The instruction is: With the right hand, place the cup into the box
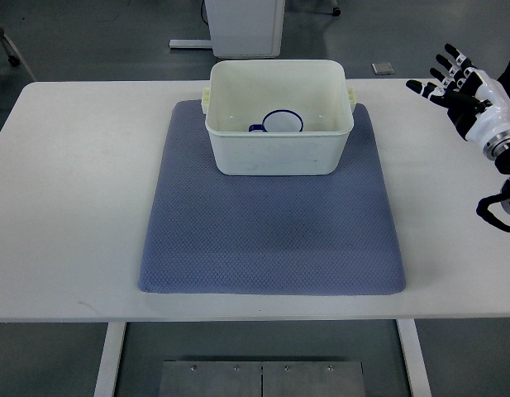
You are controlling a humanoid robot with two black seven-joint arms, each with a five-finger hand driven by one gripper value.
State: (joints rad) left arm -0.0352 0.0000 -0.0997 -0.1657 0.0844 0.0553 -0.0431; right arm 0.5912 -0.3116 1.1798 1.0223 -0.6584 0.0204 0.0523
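Observation:
A white cup with a dark blue rim lies inside the cream plastic box, near its front wall. The box stands on the far part of a blue-grey mat. My right hand hovers over the table's far right edge, well away from the box, its fingers spread and holding nothing. The left arm does not show.
The white table carries the mat in its middle. A white cabinet base stands on the floor behind the table. A small grey object lies on the floor at the back right.

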